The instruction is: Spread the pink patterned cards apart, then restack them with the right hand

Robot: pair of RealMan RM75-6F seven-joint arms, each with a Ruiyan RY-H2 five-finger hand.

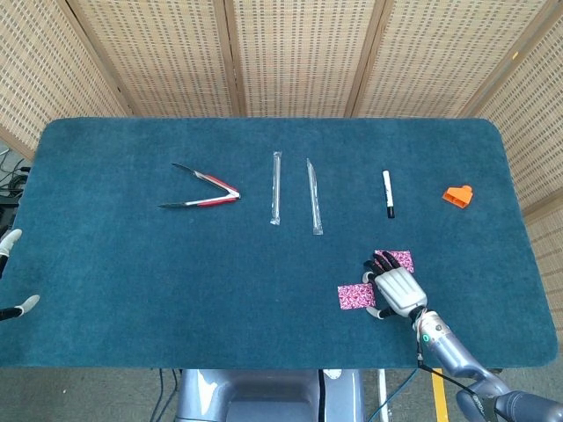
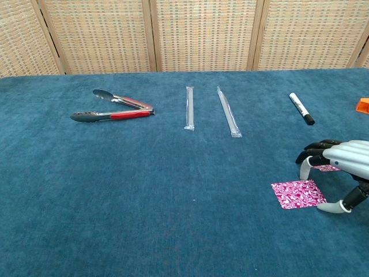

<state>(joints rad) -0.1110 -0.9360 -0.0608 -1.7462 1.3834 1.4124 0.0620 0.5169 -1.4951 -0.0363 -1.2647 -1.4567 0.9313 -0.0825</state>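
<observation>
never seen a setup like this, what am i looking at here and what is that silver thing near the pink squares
These are two pictures from a robot's own cameras: the head view looks down on the table, the chest view looks across it from lower down. The silver thing is the robot's right hand, a mechanical hand with dark fingers. It is arched over two pink patterned cards lying apart on the blue table: the near card and the far card, which is partly hidden under the fingers. It does not seem to hold anything. At the left edge of the head view, the white tips are the left hand, idle. Also on the table: red-handled tongs, two wrapped straws, a marker and a small orange object.
</observation>
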